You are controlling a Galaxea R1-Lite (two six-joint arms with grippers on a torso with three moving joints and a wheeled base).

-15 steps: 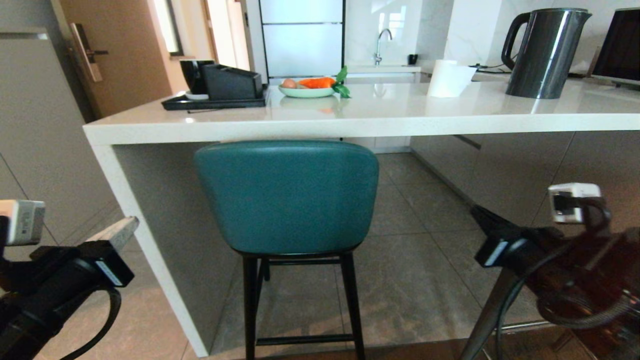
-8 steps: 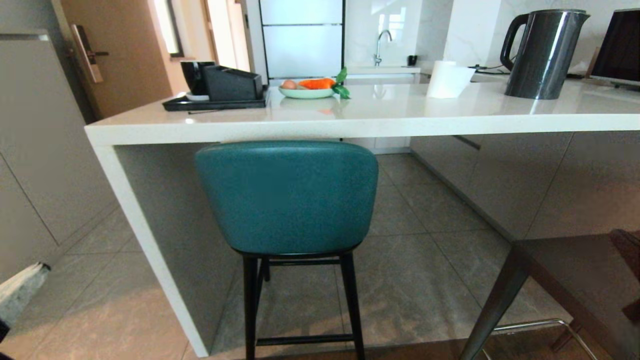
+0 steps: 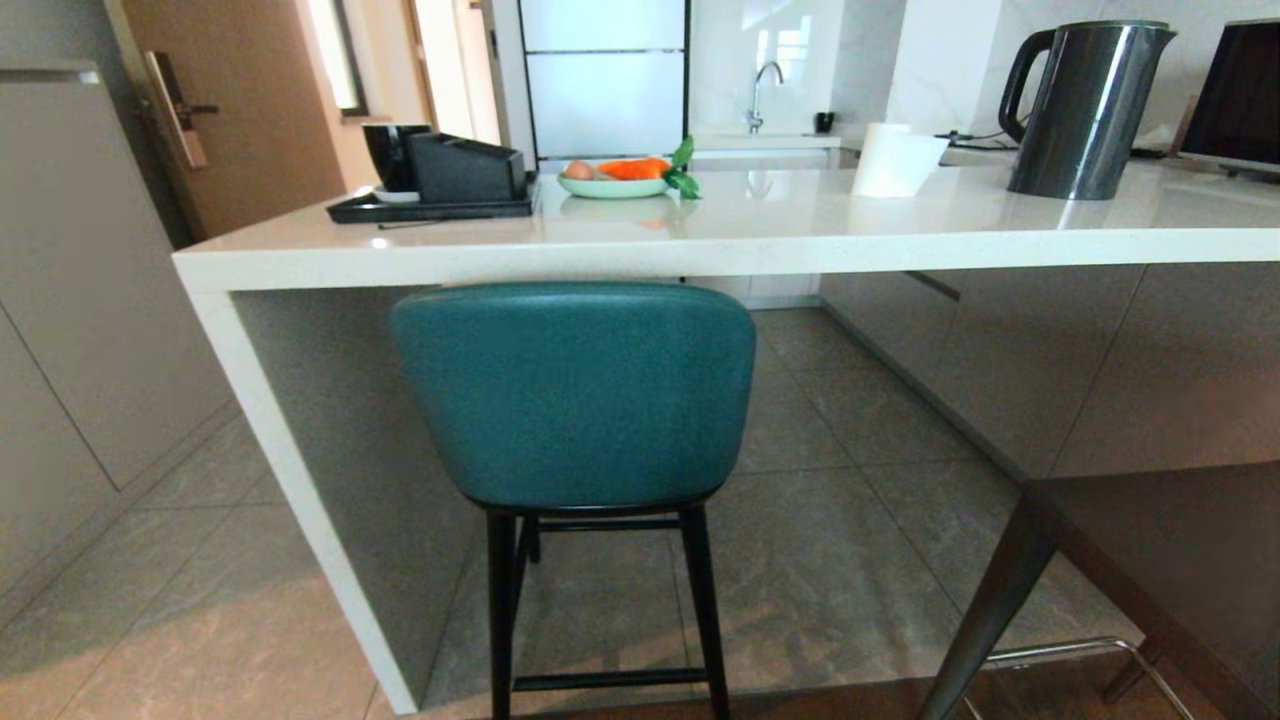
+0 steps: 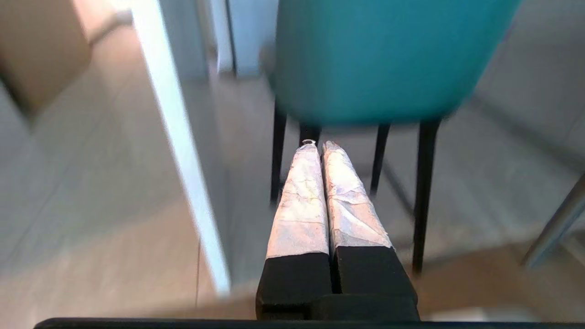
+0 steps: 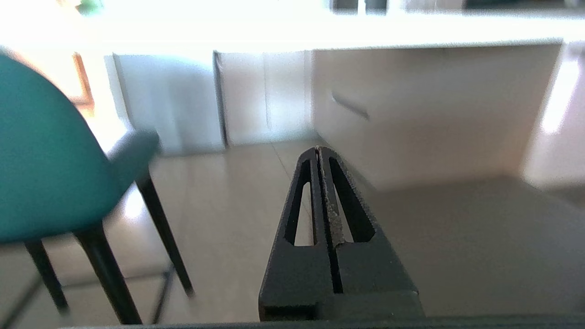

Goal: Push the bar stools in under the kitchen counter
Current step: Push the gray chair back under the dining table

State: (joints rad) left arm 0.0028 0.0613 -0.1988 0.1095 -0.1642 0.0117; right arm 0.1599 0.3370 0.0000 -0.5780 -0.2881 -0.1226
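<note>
The tall stool with the rounded teal leather back and thin black legs [image 3: 573, 395] stands on the grey tiled floor [image 3: 840, 540], right in front of the long white shiny stone table [image 3: 760, 235]. The top of its back sits just under the edge of the table top. It stands near the thick white slab leg [image 3: 300, 480] at the left end of the table. The seat is hidden behind the back, so I cannot tell how far it goes under.

The boxy dark grey leather stool with grey legs and a chrome footrest [image 3: 1150, 560] is at the lower right of the head view. It stands out from the table, closer to the robot, and well to the right of the teal stool.

On the table top are a black tray with dark boxes [image 3: 440, 190], a pale green plate of orange food with green leaves [image 3: 615, 178], a white paper roll [image 3: 895, 158] and a dark shiny metal kettle [image 3: 1085, 105].

Neither arm shows in the head view. In the left wrist view, the left end effector [image 4: 318, 145] has its two taped fingers pressed together, holding nothing. It points at the teal stool's black legs, low down, not touching them. In the right wrist view, the right end effector [image 5: 317, 150] has its black fingers pressed together too, holding nothing. It hangs over the floor to the right of the teal stool.
</note>
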